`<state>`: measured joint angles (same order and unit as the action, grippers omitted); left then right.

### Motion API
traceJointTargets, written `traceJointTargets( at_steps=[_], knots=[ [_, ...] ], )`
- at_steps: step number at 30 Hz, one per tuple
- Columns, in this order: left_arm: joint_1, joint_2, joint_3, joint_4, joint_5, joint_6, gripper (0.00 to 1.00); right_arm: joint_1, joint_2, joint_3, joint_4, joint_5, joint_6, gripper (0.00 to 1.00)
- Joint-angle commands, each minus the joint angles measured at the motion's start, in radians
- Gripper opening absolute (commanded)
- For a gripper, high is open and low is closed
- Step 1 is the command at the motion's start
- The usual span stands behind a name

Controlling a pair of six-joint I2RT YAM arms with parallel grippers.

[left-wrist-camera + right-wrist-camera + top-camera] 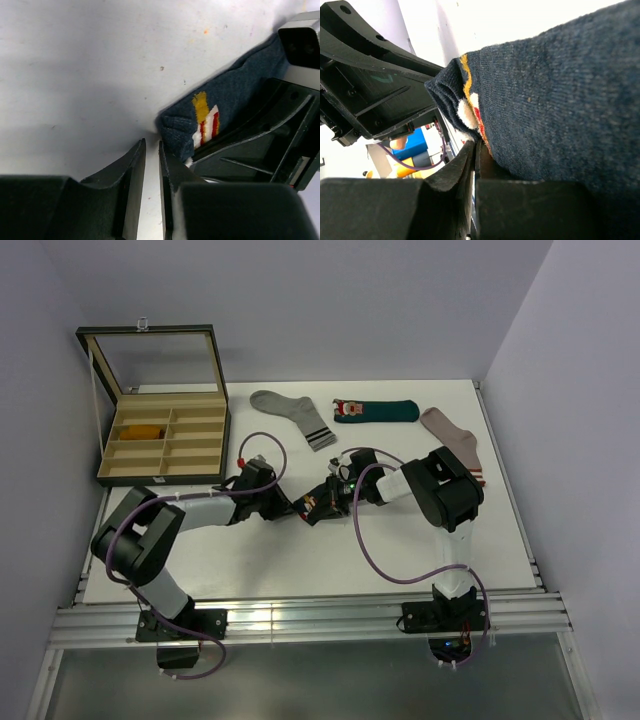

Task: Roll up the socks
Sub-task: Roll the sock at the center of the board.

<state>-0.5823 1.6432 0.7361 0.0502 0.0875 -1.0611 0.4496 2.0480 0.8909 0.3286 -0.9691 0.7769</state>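
**Both grippers meeting at the navy sock, mid-table**

My right gripper point(475, 146) is clenching its fingers together, and a fold of the navy sock point(560, 100) is running down into the seam between them, so I am pinching it there. My left gripper point(152, 146) is keeping only a slit between its fingers. Bare table point(100, 75) is showing through that slit, nothing is held, and the sock's bunched end is sitting just beside it at 2 o'clock.

The navy sock is looking dark blue and ribbed. It is doubled over at that end, with a mustard patch and red-and-white stripes showing on the fold.

Outward from the grippers in the overhead view:

- The dark teal sock point(378, 410), with its small red-white figure, is lying flat at 1 o'clock near the far edge.
- The grey sock point(295, 415) is lying at 12 o'clock.
- The pinkish sock point(455, 440) is lying at 2 o'clock.
- The open box point(105, 455) is sitting at 10 o'clock, and the mustard-orange sock point(143, 430) is resting in one of its left compartments.
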Motion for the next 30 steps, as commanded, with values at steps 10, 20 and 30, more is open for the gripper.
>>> traceJointTargets(
  at_steps=[10, 20, 30],
  knots=[
    [0.001, -0.025, -0.058, 0.073, 0.035, -0.016, 0.28, -0.009, 0.057, -0.021, -0.094, 0.129, -0.039, 0.02],
    [0.012, -0.059, -0.109, 0.131, 0.046, -0.042, 0.3, -0.011, 0.055, -0.02, -0.092, 0.135, -0.034, 0.02],
    [0.016, -0.062, -0.142, 0.233, 0.092, -0.046, 0.29, -0.012, 0.055, -0.02, -0.092, 0.133, -0.034, 0.02]
  ],
)
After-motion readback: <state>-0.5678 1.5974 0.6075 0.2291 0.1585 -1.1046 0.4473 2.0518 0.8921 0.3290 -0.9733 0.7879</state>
